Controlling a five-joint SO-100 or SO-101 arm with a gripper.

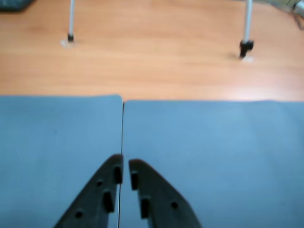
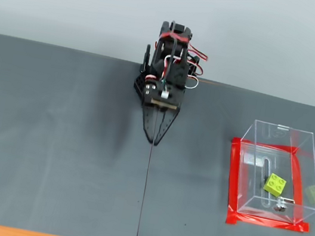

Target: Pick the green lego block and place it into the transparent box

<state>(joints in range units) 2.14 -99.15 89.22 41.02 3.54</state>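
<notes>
The green lego block (image 2: 274, 184), a small lime brick with four studs, lies inside the transparent box (image 2: 305, 156) at the right of the fixed view. The box has clear walls, a small metal fitting (image 2: 279, 207) at its base and red tape (image 2: 233, 180) around it. My gripper (image 2: 154, 140) is folded back near the arm's base at the mat's far middle, well left of the box. In the wrist view the gripper (image 1: 125, 164) is empty, its black jaws nearly touching over the grey mat. The block and box are out of the wrist view.
Two grey mats (image 2: 56, 143) meet at a seam (image 2: 143, 200) down the middle. Wooden table (image 1: 156, 61) shows beyond the mats in the wrist view, with two thin white stand legs (image 1: 246, 28) on it.
</notes>
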